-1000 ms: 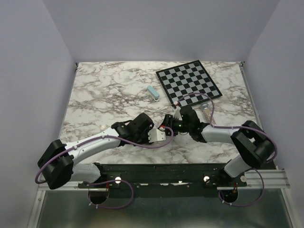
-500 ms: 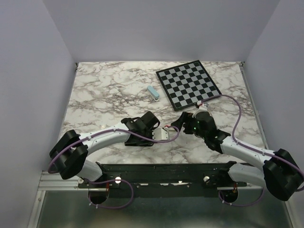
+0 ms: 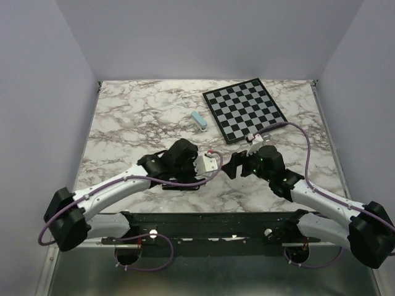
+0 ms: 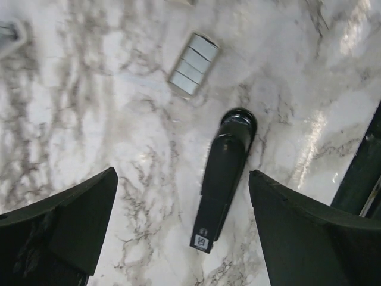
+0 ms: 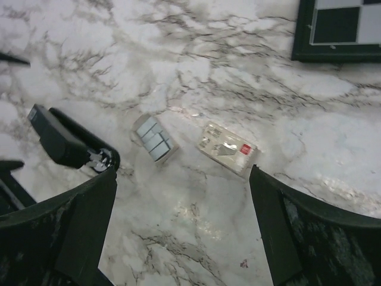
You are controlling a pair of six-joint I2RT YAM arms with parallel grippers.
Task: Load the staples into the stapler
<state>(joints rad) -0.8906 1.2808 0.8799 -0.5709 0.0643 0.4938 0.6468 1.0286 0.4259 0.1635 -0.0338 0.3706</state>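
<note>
Both end effectors are released, jaws spread wide, gripping nothing.

1. In the left wrist view, the left end effector (image 4: 183, 174) hangs over the stapler (image 4: 223, 179). The stapler lies on the bench (image 4: 89, 119) between the fingers. Its long axis runs from bottom centre up and slightly right.
2. The dark rail (image 4: 363, 179) at the right edge limits room there.
3. The staples (image 4: 191, 64) lie beyond the stapler's rounded end, apart from it.
4. In the right wrist view, the right end effector (image 5: 181, 173) sits just below the staples, which lie between the stapler and the small box (image 5: 228, 148). Judge the right arm better placed for them.
5. The chessboard (image 5: 339, 30) is well apart, upper right.
</note>
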